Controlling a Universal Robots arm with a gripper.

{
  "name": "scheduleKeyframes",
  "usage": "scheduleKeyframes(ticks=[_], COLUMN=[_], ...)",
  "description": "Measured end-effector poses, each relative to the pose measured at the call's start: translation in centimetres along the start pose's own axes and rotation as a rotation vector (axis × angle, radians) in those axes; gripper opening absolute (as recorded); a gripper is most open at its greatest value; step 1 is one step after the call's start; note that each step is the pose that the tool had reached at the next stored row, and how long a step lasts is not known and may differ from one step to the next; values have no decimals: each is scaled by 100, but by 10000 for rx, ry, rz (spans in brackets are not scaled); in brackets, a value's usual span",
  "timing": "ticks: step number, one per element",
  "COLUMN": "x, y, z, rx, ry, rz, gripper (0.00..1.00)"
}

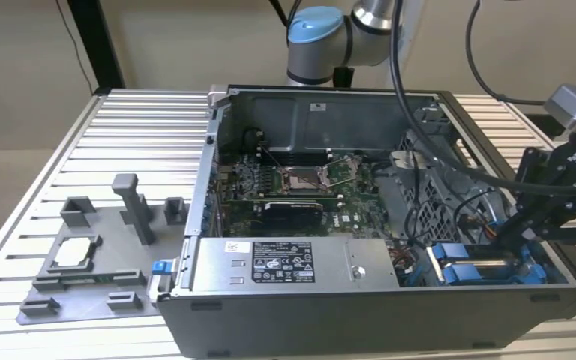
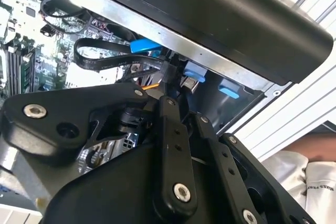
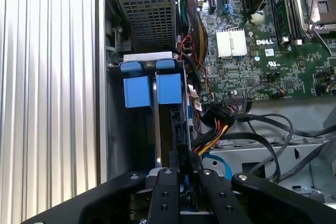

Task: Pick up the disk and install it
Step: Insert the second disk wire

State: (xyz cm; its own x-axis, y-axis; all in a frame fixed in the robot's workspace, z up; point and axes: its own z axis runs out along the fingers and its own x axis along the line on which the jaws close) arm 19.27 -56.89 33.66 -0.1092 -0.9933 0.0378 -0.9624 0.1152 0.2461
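The disk (image 1: pixel 478 271) sits low in the drive bay at the near right corner of the open computer case (image 1: pixel 368 319), its blue side rails showing. In the first wrist view the disk (image 3: pixel 159 129) stands on edge in the bay slot, a silver strip ending in blue tabs. My gripper (image 1: pixel 508 238) reaches down into that bay from above. In both wrist views the gripper (image 3: pixel 184 163) (image 2: pixel 184 98) has its black fingers (image 3: pixel 166 187) drawn close together on the disk's near end.
Black and coloured cables (image 3: pixel 262 124) run just beside the bay. A grey power supply box (image 1: pixel 278 262) and the motherboard (image 1: pixel 298 187) fill the case. A grey fixture (image 1: pixel 118 289) holding a small silver chip (image 1: pixel 76 253) lies on the slatted table at the exterior view's left.
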Motion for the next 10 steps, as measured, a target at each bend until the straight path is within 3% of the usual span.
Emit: scheduleKeyframes(ticks=[10], x=[16], y=[0], z=[9], rx=[-15], ry=[-31], rz=[123], gripper=[0])
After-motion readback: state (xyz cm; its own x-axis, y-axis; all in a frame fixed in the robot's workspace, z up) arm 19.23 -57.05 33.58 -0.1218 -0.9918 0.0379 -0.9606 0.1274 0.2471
